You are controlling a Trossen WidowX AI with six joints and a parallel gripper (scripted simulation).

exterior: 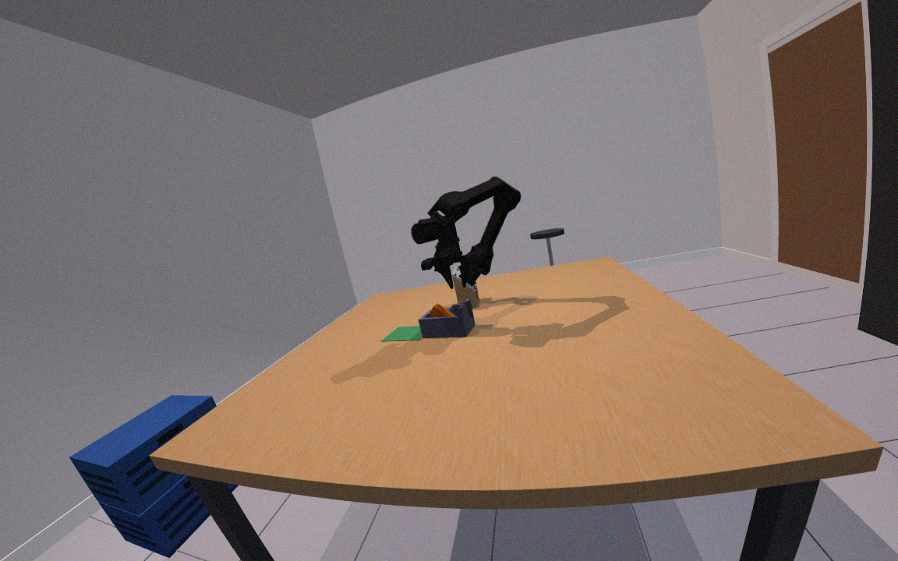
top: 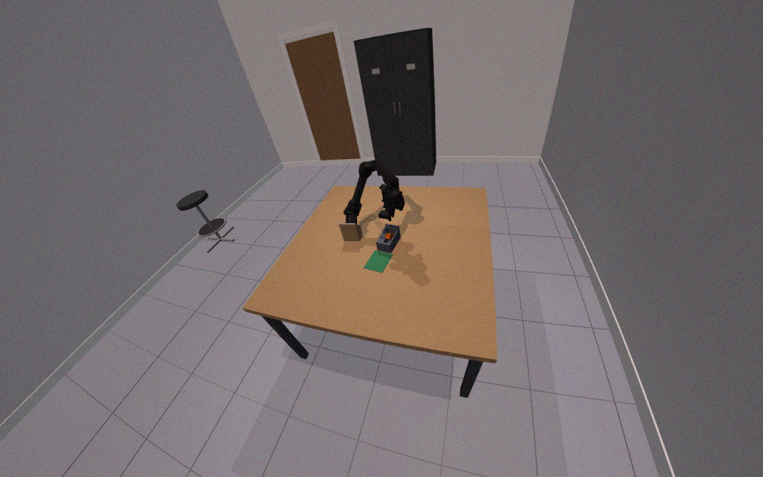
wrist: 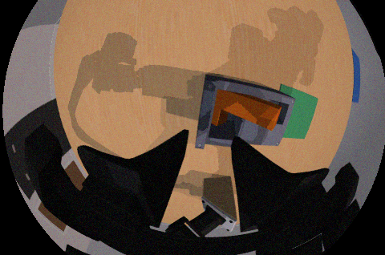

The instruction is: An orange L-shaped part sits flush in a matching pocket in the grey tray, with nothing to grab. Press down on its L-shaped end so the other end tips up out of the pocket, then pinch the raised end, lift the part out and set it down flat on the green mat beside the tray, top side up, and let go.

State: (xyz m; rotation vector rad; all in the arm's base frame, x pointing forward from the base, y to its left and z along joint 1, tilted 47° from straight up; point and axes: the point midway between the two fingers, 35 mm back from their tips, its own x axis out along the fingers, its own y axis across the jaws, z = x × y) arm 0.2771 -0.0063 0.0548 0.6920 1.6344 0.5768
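The orange part (top: 387, 236) (exterior: 440, 310) (wrist: 249, 104) is in the grey tray (top: 385, 246) (exterior: 442, 328) (wrist: 204, 115). It sits tilted: its end nearer the mat stands up above the rim, and its L-shaped end is low in the pocket. The green mat (top: 377, 261) (exterior: 402, 333) (wrist: 303, 115) lies on the table against the tray's right-hand end in the wrist view, with nothing on it. My gripper (exterior: 458, 286) (wrist: 211, 138) is partly open and empty, above and beside the tray's end away from the mat. Neither finger appears to touch the part or the tray.
The wooden table (top: 438, 296) (exterior: 508, 432) (wrist: 180, 14) carries the tray, the mat and the arm. The arm's base stands on a tilted panel (top: 350, 232) (wrist: 220, 192) close to the tray. A stool (top: 193, 200) and blue crates (exterior: 152, 446) stand off the table.
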